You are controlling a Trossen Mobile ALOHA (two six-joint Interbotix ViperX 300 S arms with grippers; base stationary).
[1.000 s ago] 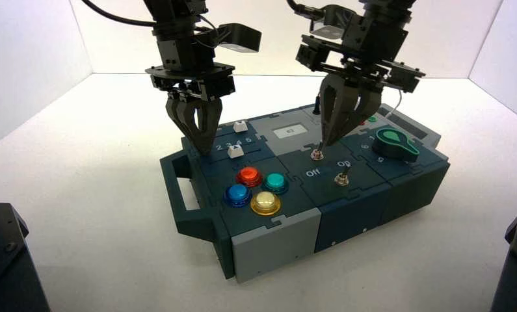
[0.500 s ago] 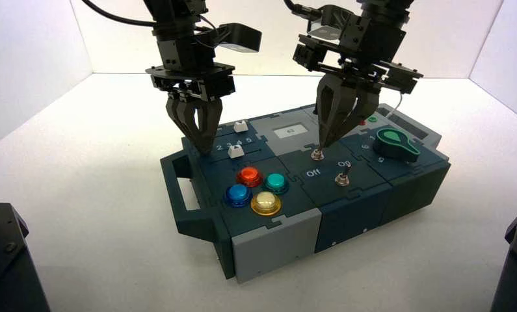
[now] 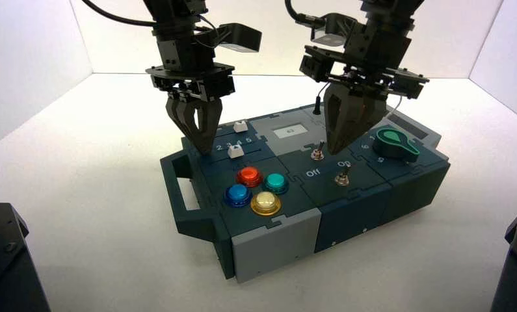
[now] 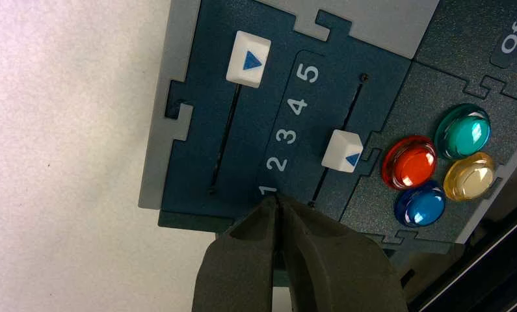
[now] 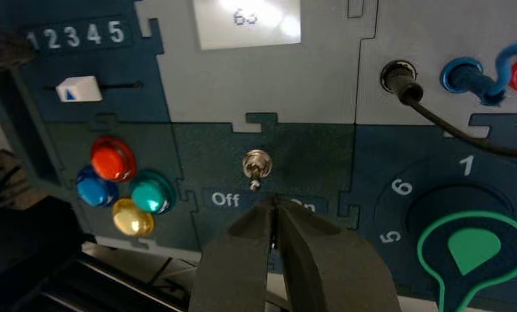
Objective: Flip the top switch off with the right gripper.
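top switch [image 5: 256,167] points toward off/on print [image 5: 225,199]; right end effector [image 3: 334,151] narrow, nearby; left [image 3: 203,151] by sliders [image 4: 248,59].

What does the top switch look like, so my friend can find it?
On the box, find the white display. The top switch is the tiny silver lever nearest it, in the dark panel. Its twin sits past the "Off" and "On" print.

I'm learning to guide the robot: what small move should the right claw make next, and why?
Probably nudge the right claw sideways against the small silver metal toggle switch nearer the white display, toward "Off": the claw hovers beside its lever, on the "On" side.
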